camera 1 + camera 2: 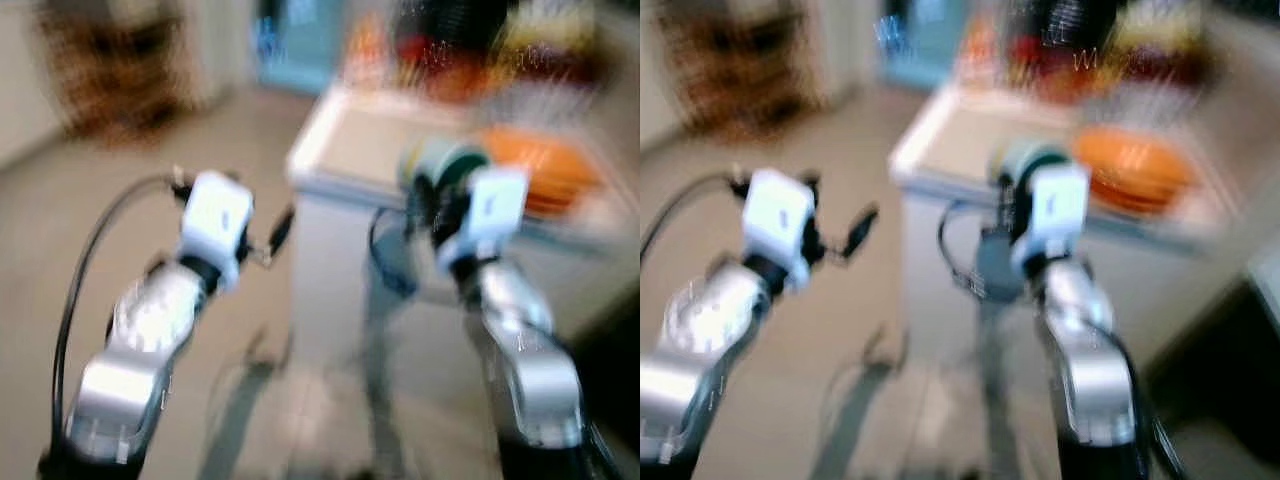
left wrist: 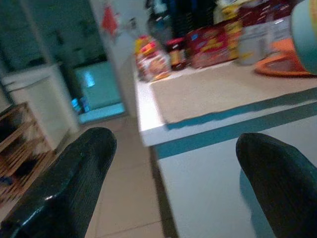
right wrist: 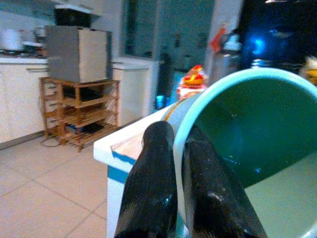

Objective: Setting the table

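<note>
Nearest, in the lower half of the blurred head views, both silver arms reach forward. The right gripper [image 3: 171, 163] has its two black fingers pinched together on the rim of a green bowl [image 3: 247, 144], one finger outside the wall and one inside. That hold lets the bowl ride tipped on its side, probably so it can be carried across and set down. The bowl sits right at the fingertips, at centre right of the left eye view [image 1: 440, 160].

The left gripper [image 2: 173, 163] is spread wide with nothing between its fingers, likely kept free for another dish.

Beyond them stands a white table [image 1: 350, 150] in the upper right, with an orange plate [image 1: 545, 165] near its front edge and blurred packets [image 2: 210, 39] at its far edge.
</note>
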Controlling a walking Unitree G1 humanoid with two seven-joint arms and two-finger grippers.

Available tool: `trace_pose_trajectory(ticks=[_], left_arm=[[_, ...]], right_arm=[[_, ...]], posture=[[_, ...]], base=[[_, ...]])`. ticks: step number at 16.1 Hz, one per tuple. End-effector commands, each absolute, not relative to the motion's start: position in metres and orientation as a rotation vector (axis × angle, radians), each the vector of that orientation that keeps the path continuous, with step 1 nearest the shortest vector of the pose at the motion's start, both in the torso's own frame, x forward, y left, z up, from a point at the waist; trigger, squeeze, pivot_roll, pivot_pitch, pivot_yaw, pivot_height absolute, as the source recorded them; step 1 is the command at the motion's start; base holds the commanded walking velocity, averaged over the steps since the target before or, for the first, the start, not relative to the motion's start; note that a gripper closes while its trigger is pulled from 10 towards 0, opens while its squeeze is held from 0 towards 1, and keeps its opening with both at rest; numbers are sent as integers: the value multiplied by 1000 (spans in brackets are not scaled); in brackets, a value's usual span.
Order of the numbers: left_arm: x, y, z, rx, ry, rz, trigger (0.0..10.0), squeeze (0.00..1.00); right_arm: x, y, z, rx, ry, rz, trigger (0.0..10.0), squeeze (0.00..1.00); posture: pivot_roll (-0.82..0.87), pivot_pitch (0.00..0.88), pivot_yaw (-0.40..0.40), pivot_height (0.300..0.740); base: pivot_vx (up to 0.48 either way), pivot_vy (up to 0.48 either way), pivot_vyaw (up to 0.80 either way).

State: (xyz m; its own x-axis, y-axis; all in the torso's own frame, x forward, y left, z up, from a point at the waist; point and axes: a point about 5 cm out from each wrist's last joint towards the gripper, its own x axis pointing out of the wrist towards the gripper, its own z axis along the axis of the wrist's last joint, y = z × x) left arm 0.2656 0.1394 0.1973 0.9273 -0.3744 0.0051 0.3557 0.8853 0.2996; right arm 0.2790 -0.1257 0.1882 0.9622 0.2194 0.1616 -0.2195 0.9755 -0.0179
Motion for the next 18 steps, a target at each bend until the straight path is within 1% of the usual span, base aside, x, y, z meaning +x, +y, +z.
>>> trace_pose_trajectory(ticks=[1,3,4,5,6,8,11,12,14,15,18], left_arm=[[267,134,191,303,-44,-393,10000,0],[267,136,184,302,-22,-374,10000,0],[267,141,180,309,-12,-355,10000,0],[268,145,178,326,-9,-342,10000,0],[269,150,175,336,-1,-320,10000,0],[270,156,170,336,21,-289,10000,0],[269,153,170,345,9,-277,10000,0],[276,154,176,346,-25,-230,10000,0],[277,156,176,340,-25,-217,10000,0],[277,158,174,339,-13,-212,10000,0],[276,159,174,345,-11,-198,10000,0]], right_arm=[[282,-130,188,-26,-153,188,10000,0],[284,-132,184,-22,-134,162,10000,0],[284,-130,177,-96,-119,162,10000,0],[284,-130,172,-134,-102,150,10000,0],[284,-130,166,-101,-80,169,10000,0],[287,-137,154,-67,-13,134,10000,0],[291,-137,158,-47,-44,69,10000,0],[295,-136,157,-23,-17,58,10000,0],[295,-134,159,21,-21,88,10000,0],[294,-132,158,-12,-23,115,10000,0],[295,-136,156,-42,-19,99,10000,0]], posture=[[16,0,-48,740],[13,0,-44,740],[13,0,-38,740],[14,0,-38,740],[14,0,-39,740],[18,0,-43,740],[13,0,-42,740],[7,0,-38,740],[8,0,-38,740],[8,0,-38,740],[4,0,-44,740]], base=[[0,-480,0],[0,-480,0],[0,-480,0],[0,-480,0],[0,-480,0],[0,-480,0],[0,-480,0],[0,-480,0],[0,-480,0],[0,-480,0],[0,-480,683]])
